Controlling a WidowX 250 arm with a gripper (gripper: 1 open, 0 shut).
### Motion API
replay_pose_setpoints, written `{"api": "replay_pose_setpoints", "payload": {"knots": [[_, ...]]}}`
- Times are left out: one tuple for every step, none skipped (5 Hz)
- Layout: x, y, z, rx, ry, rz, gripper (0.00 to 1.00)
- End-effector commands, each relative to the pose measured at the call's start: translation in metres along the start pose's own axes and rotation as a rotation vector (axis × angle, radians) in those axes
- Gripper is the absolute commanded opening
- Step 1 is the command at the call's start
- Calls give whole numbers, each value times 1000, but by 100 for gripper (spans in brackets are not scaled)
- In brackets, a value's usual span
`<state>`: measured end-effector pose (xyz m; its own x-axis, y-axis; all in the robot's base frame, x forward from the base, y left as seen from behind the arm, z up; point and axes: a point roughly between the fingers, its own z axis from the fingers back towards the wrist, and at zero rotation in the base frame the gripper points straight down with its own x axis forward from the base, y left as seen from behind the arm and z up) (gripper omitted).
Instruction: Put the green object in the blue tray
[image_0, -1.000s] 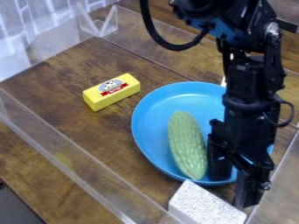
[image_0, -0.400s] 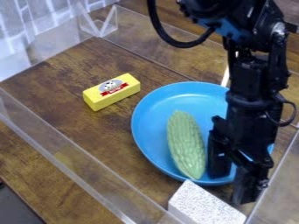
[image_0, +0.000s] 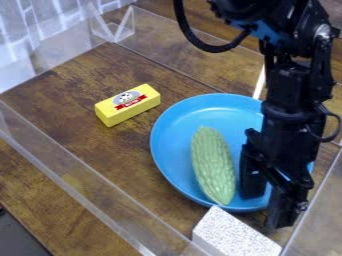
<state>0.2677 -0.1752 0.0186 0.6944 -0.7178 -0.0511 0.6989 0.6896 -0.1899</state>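
The green object (image_0: 214, 165), a pale bumpy gourd, lies lengthwise inside the blue tray (image_0: 174, 135), left of its centre. My black gripper (image_0: 270, 212) points steeply down over the tray's right rim, just right of the gourd's near end. Its fingers stand apart and hold nothing, and a small gap separates the gourd from the nearest finger (image_0: 254, 185). The arm hides the tray's right edge.
A yellow rectangular block (image_0: 127, 104) lies on the wooden table to the left of the tray. A white speckled block (image_0: 238, 233) sits at the near edge, touching the tray's front. Clear plastic walls (image_0: 80, 190) fence the table's left and near sides.
The arm's upper links have leaned slightly to the right. The gripper has risen slightly and shifted a little right; the green object and the tray stay where they were.
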Motion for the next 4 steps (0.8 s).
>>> {"api": "replay_pose_setpoints", "payload": {"knots": [[2, 3, -5, 14, 0, -16, 100], [3, 4, -4, 19, -6, -24, 100], [4, 4, -4, 22, -11, -32, 100], [4, 5, -4, 24, -17, -40, 100]]}}
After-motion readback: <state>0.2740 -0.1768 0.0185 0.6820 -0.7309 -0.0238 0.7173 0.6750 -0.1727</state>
